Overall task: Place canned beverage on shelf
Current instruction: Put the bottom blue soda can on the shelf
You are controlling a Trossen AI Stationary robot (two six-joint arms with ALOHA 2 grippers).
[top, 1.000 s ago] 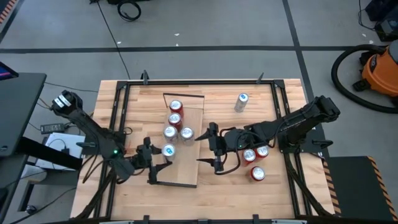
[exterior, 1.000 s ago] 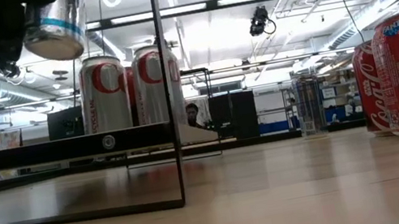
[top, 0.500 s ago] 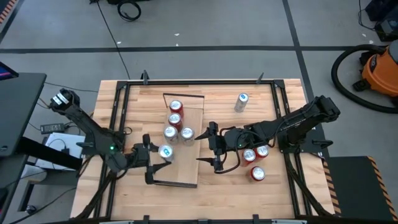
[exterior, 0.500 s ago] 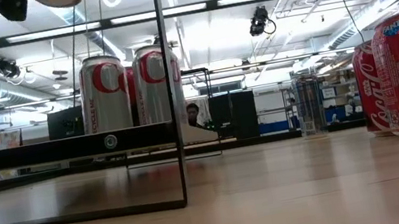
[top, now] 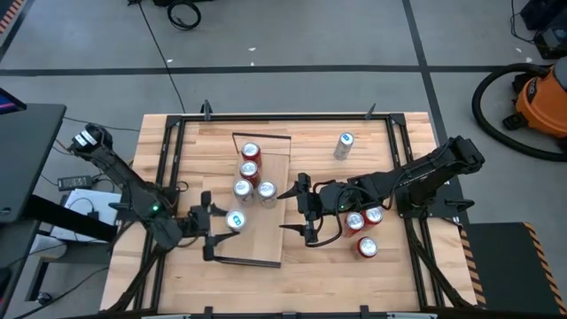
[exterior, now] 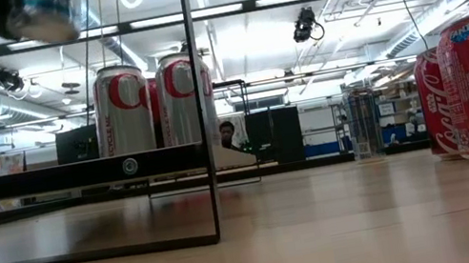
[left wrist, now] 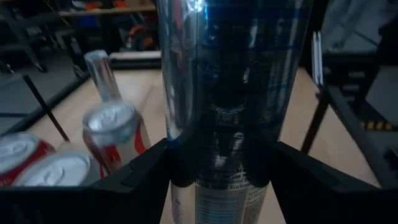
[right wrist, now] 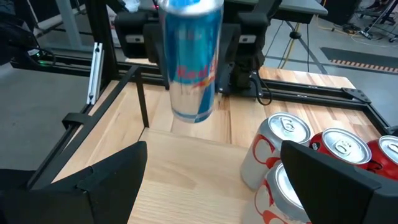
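Item 1, left tool (top: 219, 229): my left arm reaches in over the near left end of the shelf (top: 266, 251). Its fingers (left wrist: 144, 167) are clamped on a slim silver-and-blue can (top: 236, 219). My left wrist view shows the can's body pressed between both dark fingers.

Item 2, slim silver-and-blue can: held upright in the air above the shelf's near half. From my right wrist view there is a clear gap between its base and the board. In the low view it hangs at the top left, above the level of the standing cans.

Item 3, shelf: a long light-wood board with dark rims, lying lengthwise on the bench (top: 390, 266). Four cans (top: 251, 173) stand grouped on its far half, two with red sides and two silver-topped. The near end of the board is bare wood.

Item 4, right tool (top: 299, 208): my right arm lies across the bench from the right. Its fingers are spread wide beside the shelf's right edge and hold nothing.

Item 5, loose stock on the bench: three red cans (top: 365, 226) sit clustered under my right arm. One slim silver can (top: 344, 145) stands alone toward the far right.
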